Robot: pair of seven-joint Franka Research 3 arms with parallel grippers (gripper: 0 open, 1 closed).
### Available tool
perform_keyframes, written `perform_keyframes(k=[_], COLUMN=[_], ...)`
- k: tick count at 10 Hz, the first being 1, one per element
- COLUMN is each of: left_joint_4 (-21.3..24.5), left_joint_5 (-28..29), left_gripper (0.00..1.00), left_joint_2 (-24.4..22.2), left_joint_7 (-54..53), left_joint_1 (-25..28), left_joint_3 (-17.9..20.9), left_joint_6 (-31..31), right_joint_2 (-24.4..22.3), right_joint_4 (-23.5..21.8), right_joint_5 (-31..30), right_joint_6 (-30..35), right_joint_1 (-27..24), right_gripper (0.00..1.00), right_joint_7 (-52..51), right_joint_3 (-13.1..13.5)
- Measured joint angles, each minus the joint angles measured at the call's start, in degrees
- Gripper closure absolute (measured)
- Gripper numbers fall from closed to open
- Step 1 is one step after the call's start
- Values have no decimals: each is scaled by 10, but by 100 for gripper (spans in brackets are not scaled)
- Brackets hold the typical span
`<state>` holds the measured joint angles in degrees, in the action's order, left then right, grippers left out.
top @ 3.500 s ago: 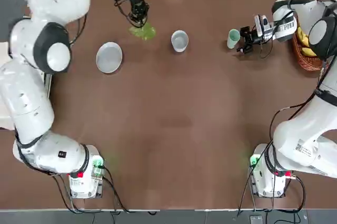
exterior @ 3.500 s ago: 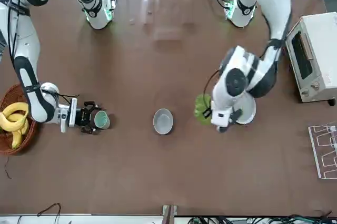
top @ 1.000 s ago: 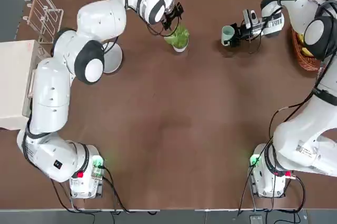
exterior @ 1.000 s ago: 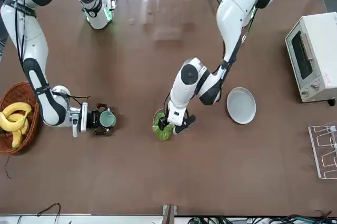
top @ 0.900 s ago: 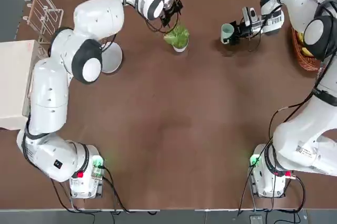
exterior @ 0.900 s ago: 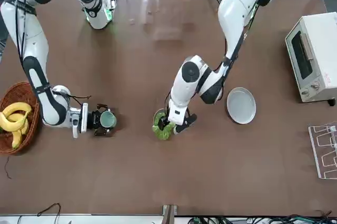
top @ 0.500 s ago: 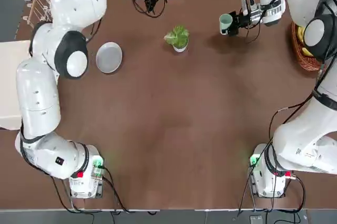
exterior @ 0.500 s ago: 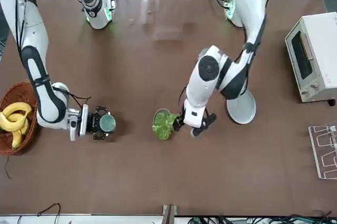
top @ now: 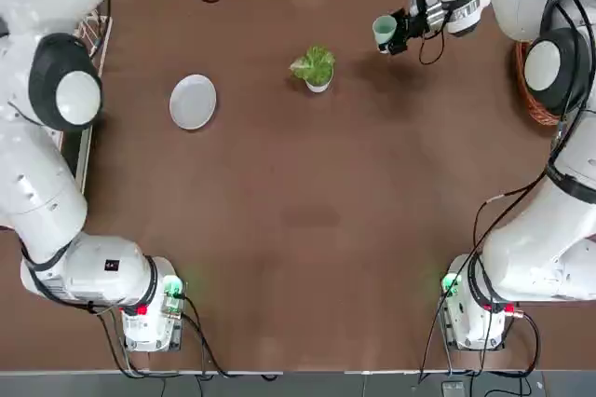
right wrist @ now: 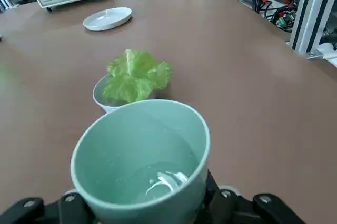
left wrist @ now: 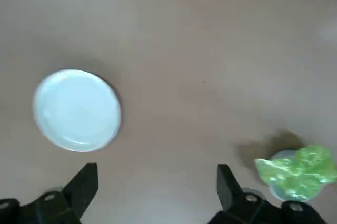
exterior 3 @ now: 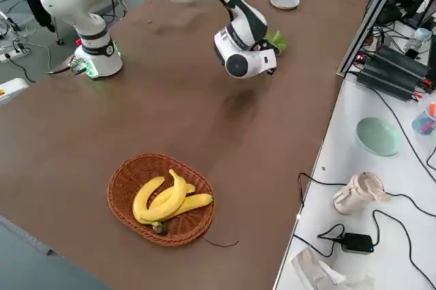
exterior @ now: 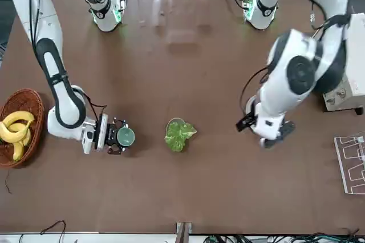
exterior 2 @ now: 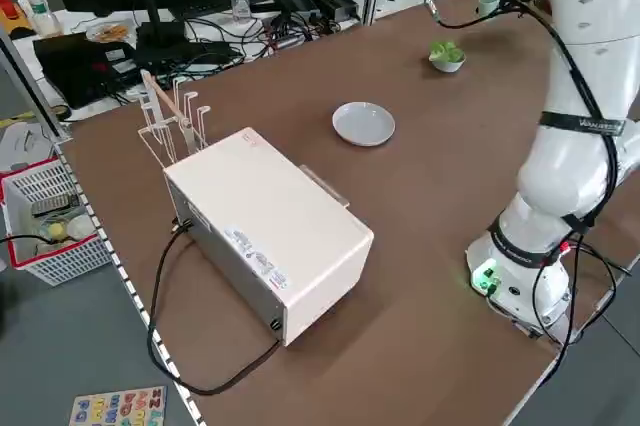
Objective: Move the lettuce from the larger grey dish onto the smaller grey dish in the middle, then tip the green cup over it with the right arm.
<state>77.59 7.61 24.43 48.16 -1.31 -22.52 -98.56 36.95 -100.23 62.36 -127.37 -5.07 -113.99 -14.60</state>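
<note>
- The lettuce (right wrist: 134,77) sits in the smaller grey dish (right wrist: 99,95), its crinkled leaves spilling past the rim; the larger grey dish (top: 193,102) lies bare on the surface (top: 289,229), so the first half of the task looks done.
- The right hand (right wrist: 150,197) is closed around the green cup (right wrist: 142,171), gripping its wall from both sides below the rim; the cup is held close to upright, mouth up, beside the small dish and apart from it.
- The left hand (left wrist: 157,182) is open and holds nothing; it is over on the robot's left, away from the lettuce — good room for the other arm.
- The cup looks light, stiff and smooth; a steady squeeze on the lower wall should suit it, though a glossy side could slip round as the wrist rolls; whether it has anything in it, I cannot tell.
- The leaves look soft, springy and easily bruised; they need no more handling, and a knock from the rim could drag them out.
- Next, I judge, the cup wants carrying over the leaves, then a slow tilt — clear of the dish's edge, which is small and probably easy to nudge.
</note>
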Motion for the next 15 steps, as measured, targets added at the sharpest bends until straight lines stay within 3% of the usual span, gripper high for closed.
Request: perform_keyframes(k=[3,5,7,9,12,15], left_joint_4=[70,83,83,78,26,18], left_joint_5=[-30,-41,-42,-42,-43,-43], left_gripper=[0,0,0,0,0,0], left_joint_2=[-87,-111,-131,-150,-168,-179], left_joint_7=[-137,-226,-302,-383,-443,-445], left_joint_1=[91,137,151,139,40,24], left_joint_3=[-2,-2,0,26,152,167], left_joint_6=[33,58,72,77,108,123], right_joint_2=[-19,-20,-20,-21,-26,-27], right_joint_4=[0,0,0,0,0,0], right_joint_5=[0,1,2,2,2,3], right_joint_6=[-28,-55,-81,-107,-123,-123], right_joint_1=[88,118,150,193,300,364], right_gripper=[32,32,32,32,32,32], right_joint_7=[79,115,155,203,282,328], right_joint_3=[56,63,66,80,157,213])
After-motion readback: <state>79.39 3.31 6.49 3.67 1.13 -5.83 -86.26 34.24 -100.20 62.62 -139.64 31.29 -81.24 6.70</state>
